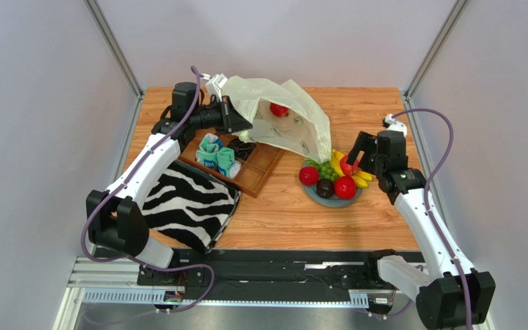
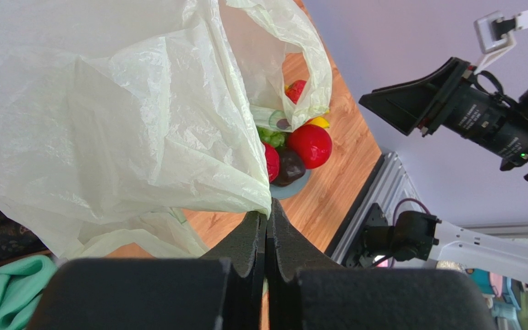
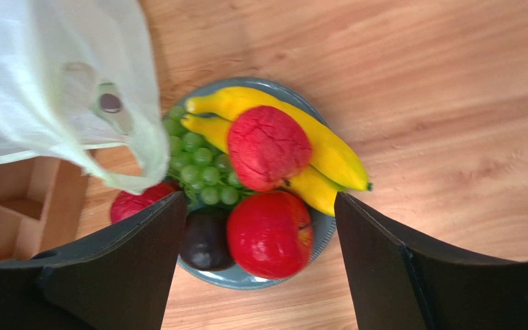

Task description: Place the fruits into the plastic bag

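My left gripper (image 2: 267,216) is shut on an edge of the plastic bag (image 2: 108,117) and holds it raised over the back of the table, its mouth toward the plate. One red fruit (image 1: 279,109) shows through the bag (image 1: 284,113). On the grey plate (image 3: 246,275) lie a glossy red apple (image 3: 269,234), a rough red fruit (image 3: 267,146), yellow bananas (image 3: 329,158), green grapes (image 3: 201,165), a dark purple fruit (image 3: 206,238) and another red fruit (image 3: 136,203). My right gripper (image 3: 258,199) hangs open just above the plate, nothing between its fingers.
A wooden compartment tray (image 1: 260,168) sits left of the plate, with teal-and-white rolled socks (image 1: 218,157) in it. A zebra-striped cloth (image 1: 187,203) lies at the front left. The bag's lower edge (image 3: 136,172) droops over the plate's left side.
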{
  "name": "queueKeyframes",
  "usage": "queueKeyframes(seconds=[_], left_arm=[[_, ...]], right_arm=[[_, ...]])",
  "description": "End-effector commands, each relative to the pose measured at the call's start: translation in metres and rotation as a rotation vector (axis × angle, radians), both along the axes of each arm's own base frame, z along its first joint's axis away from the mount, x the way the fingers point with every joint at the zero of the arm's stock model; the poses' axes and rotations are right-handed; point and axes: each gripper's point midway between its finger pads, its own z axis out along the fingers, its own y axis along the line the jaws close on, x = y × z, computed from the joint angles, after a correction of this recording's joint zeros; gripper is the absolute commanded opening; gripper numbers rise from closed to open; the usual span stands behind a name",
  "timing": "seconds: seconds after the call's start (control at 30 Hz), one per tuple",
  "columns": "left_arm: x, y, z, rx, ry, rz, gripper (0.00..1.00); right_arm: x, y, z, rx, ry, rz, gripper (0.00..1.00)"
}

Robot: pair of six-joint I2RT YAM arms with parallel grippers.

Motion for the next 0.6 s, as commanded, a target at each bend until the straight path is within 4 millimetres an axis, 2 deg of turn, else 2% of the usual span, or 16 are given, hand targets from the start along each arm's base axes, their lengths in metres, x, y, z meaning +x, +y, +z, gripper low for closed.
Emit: queueKeyframes(seconds=[0.0, 0.1, 0.37, 0.57], left_arm=[[0.002, 0.003, 0.024, -0.008, -0.077, 0.0, 0.0], [0.002, 0.002, 0.024, -0.008, -0.078, -0.002, 0.0], [0.003, 0.002, 0.019, -0.007, -0.062, -0.001, 0.0], [0.004, 0.001, 0.018, -0.009, -0.058, -0.003, 0.0]], right_arm=[[-0.008, -0.01, -0.017, 0.051, 0.04, -0.024, 0.84], [-0.007, -0.014, -0.033, 0.039, 0.076, -0.032, 0.84], [0.007, -0.008, -0.054, -0.006, 0.141, 0.045, 0.88], [0.017, -0.013, -0.069, -0.05, 0.178, 0.045, 0.88]])
